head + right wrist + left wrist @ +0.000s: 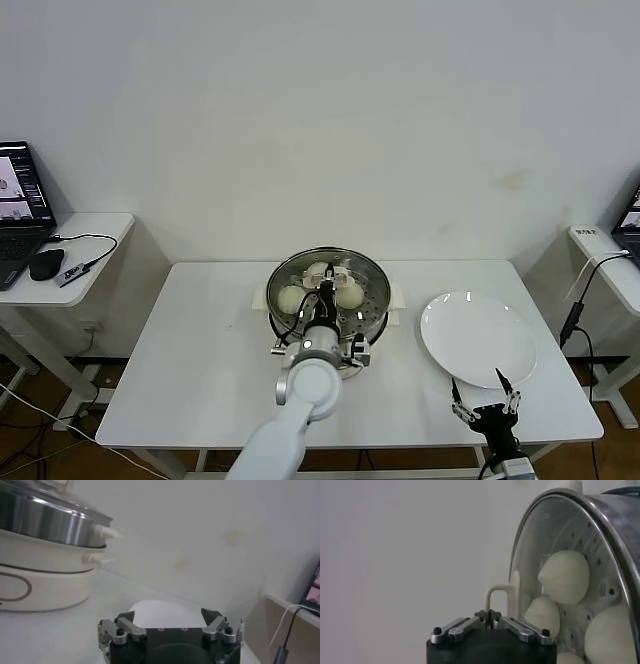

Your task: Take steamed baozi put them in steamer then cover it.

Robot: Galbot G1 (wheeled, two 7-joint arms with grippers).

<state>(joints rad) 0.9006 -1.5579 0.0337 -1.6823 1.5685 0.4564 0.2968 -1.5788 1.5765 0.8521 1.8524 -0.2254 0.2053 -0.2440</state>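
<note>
Head view is showing the covering step: the left gripper [322,297] is reaching over the steamer [328,305], which is sitting mid-table, and the cover [330,283] is lying across the pot with the steamed baozi [290,299] showing pale through the glass. On the left wrist view the fingertips are pinched together, clenched on the cover's cream handle [501,596], and the glass rim is appearing to meet the steel wall, though I cannot tell whether it is fully seated all round. At least three buns are resting on the perforated tray [600,587].

My read: the task is nearly done, and the next move is calling for a gentle release and a straight lift away, so the lid is not dragged off-centre.

Down at the near edge the right gripper [486,407] is waiting, fingers spread and holding nothing, just beside the white plate [478,337], which is lying bare.

All of it is standing on a white table [200,360] against a plain white wall [320,120], with a side desk carrying a laptop [20,205] and a mouse [45,264] off to the left.
</note>
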